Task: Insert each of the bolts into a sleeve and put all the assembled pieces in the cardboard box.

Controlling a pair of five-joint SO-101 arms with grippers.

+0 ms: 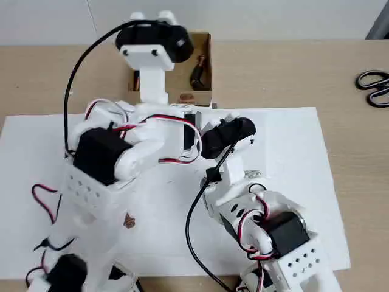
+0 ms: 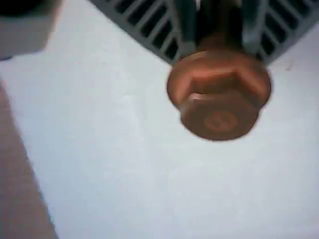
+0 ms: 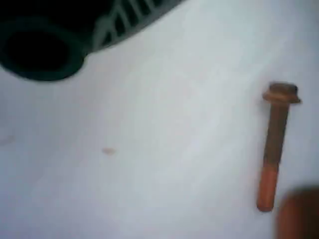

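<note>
Here the left gripper (image 2: pixel 219 35) pinches a bolt (image 2: pixel 219 102).

One copper bolt (image 2: pixel 219 99) is clamped in the left claw (image 2: pixel 219 35); another bolt (image 3: pixel 275 144) lies flat.

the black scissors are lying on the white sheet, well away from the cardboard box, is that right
Not quite. The black scissors lie on the bare wooden table, off the white sheet, as the high view shows. They are well away from the cardboard box, as you say.
</note>
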